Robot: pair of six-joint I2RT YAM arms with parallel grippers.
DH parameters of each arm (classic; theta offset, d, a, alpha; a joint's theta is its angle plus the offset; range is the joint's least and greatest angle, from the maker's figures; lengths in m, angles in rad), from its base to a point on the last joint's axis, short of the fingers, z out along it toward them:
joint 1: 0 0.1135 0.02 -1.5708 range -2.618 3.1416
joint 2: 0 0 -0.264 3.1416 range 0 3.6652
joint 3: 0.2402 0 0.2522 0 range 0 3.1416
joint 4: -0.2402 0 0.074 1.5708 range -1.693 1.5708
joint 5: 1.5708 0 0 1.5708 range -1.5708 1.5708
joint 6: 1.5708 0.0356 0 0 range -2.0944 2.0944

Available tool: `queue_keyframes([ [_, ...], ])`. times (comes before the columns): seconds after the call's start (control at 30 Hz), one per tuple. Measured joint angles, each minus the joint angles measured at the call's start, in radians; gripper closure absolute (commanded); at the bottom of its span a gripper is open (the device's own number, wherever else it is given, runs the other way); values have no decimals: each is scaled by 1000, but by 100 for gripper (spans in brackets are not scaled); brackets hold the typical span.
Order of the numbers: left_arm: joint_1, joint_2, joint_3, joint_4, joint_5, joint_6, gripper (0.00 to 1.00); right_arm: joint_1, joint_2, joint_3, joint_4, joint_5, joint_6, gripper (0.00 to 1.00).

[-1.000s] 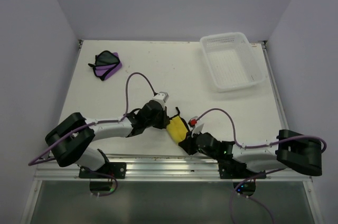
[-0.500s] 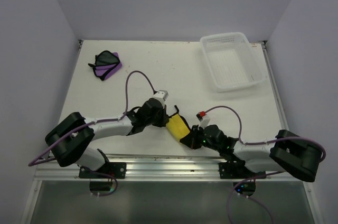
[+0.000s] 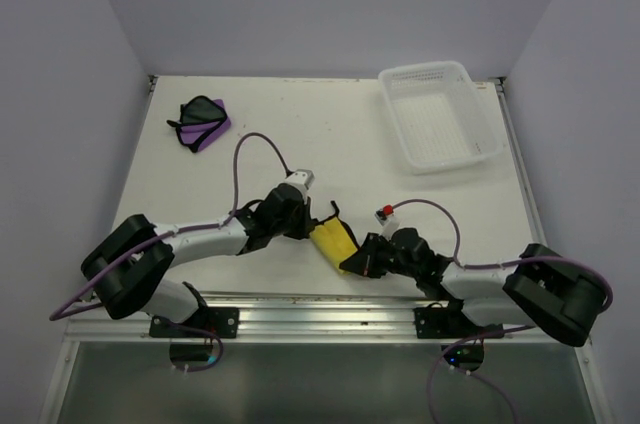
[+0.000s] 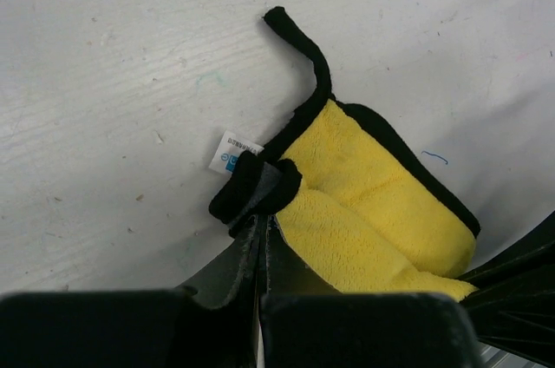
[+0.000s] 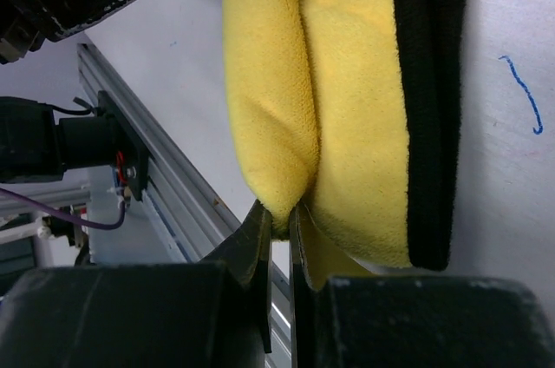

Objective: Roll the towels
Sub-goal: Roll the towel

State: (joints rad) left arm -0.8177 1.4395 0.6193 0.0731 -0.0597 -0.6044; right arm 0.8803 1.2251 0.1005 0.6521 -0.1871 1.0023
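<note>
The right arm has just swung round; right fingers stay clenched on the yellow towel at its 4 o'clock, and left fingers stay clamped on its black corner. It lies at the bench's 6 o'clock, likely mid-roll. The purple towel waits at 10 o'clock.

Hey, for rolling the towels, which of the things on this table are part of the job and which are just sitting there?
Part of the job:
- yellow towel, gripped by the left jaws and right jaws
- purple towel, bunched at the far left, untouched

Just lying about:
- white basket, at the far right
</note>
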Motion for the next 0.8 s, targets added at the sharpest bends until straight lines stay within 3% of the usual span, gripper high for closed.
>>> queue_keyframes([
  [0.2, 8, -11, 0, -17, -10, 11, 100, -19, 79, 10, 32, -58, 51, 100],
  [0.8, 19, -133, -15, -40, -27, 30, 100, -38, 295, -38, 358, -122, 221, 100],
])
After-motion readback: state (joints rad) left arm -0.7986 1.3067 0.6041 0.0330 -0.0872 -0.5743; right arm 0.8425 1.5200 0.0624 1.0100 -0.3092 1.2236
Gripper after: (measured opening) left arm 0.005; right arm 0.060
